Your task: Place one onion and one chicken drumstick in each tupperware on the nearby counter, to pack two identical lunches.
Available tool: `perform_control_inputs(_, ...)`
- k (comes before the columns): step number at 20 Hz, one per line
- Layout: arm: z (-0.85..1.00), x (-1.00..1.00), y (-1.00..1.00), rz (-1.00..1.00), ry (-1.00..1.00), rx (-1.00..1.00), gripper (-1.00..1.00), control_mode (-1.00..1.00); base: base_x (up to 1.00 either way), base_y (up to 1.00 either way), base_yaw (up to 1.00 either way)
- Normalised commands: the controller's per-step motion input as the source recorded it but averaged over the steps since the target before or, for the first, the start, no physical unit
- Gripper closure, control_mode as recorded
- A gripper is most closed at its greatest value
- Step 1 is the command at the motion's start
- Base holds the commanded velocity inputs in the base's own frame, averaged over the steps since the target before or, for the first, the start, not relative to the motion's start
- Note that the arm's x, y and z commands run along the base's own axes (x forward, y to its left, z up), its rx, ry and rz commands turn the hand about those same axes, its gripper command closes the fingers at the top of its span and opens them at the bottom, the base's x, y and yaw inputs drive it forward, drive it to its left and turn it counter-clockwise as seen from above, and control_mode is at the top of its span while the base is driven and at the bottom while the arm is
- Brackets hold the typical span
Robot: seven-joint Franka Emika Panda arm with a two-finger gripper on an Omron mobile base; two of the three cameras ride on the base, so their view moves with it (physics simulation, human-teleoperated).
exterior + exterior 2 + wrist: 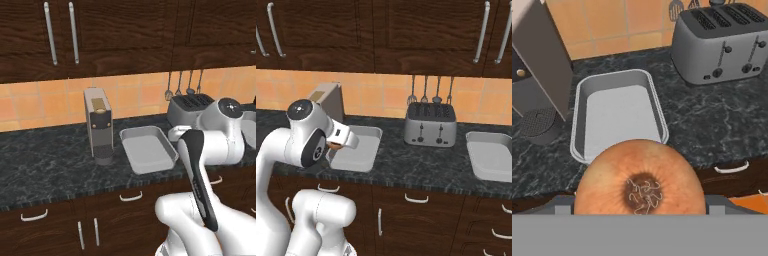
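A round tan-orange onion (639,177) sits close to the hand camera, root end up, and my gripper (335,146) is shut on it. A sliver of the onion (333,145) shows under the hand. I hold it over the front edge of the dark marbled counter (50,160), just above the near rim of an empty pale grey tupperware (617,115) (147,148) (358,147). A second empty tupperware (491,155) lies at the far right of the counter. The chicken drumstick is out of view. My fingertips are visible on both sides of the onion.
A grey coffee machine (99,125) (539,65) stands just left of the near tray. A silver toaster (431,125) (722,42) stands between the two trays, with utensils (431,90) hanging above it. Dark wall cabinets hang overhead, and drawers with silver handles (417,199) run below.
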Motion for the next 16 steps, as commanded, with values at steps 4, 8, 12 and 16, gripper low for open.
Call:
perform_control_inputs(4,-0.52,0.63,0.17,0.02,-0.02,0.03,1.00,-1.00,0.00,0.00,0.00)
perform_control_inputs(8,-0.43,1.00,0.10,0.03,0.07,0.03,1.00,-1.00,0.00,0.00,0.00)
perform_control_inputs(12,-0.10,1.00,0.31,0.06,0.01,-0.13,1.00,-1.00,0.00,0.00,0.00)
perform_control_inputs(16,-0.19,1.00,0.29,0.07,0.01,-0.16,1.00,-1.00,0.00,0.00,0.00)
